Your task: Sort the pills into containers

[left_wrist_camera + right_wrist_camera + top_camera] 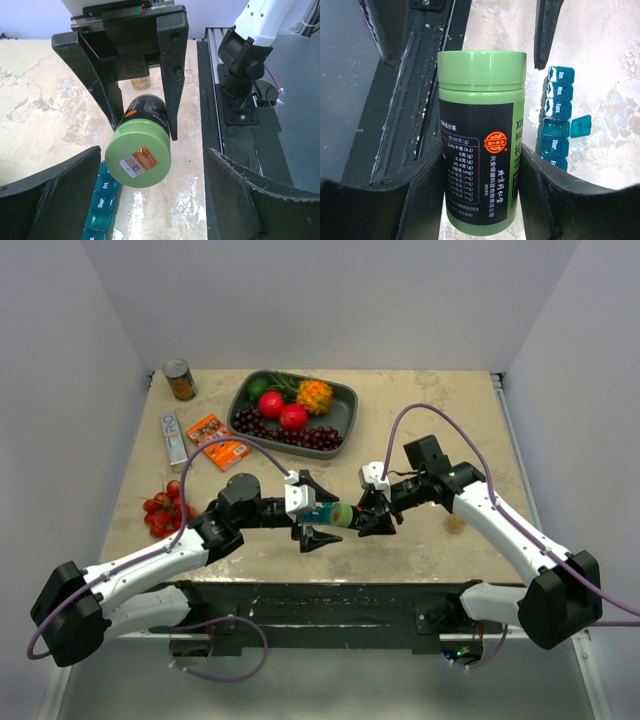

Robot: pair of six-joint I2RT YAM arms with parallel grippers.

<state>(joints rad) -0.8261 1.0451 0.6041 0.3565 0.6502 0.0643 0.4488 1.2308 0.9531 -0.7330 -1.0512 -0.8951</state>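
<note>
My right gripper (372,512) is shut on a green pill bottle (340,514) with a black label and holds it on its side above the table. In the right wrist view my gripper (480,160) clamps the bottle (480,145) round its label. My left gripper (311,511) is open, its fingers either side of the bottle's capped end without touching; the left wrist view (152,152) looks onto the green cap (138,159). The teal pill organizer (557,115) lies on the table below, one lid (580,125) flipped open; it also shows in the left wrist view (102,200). No loose pills show.
A dark grey fruit tray (346,412) stands at the back. A can (180,380), a white tube (173,437), an orange packet (217,441) and cherry tomatoes (165,508) lie at the left. A small tan bottle (455,523) stands at the right.
</note>
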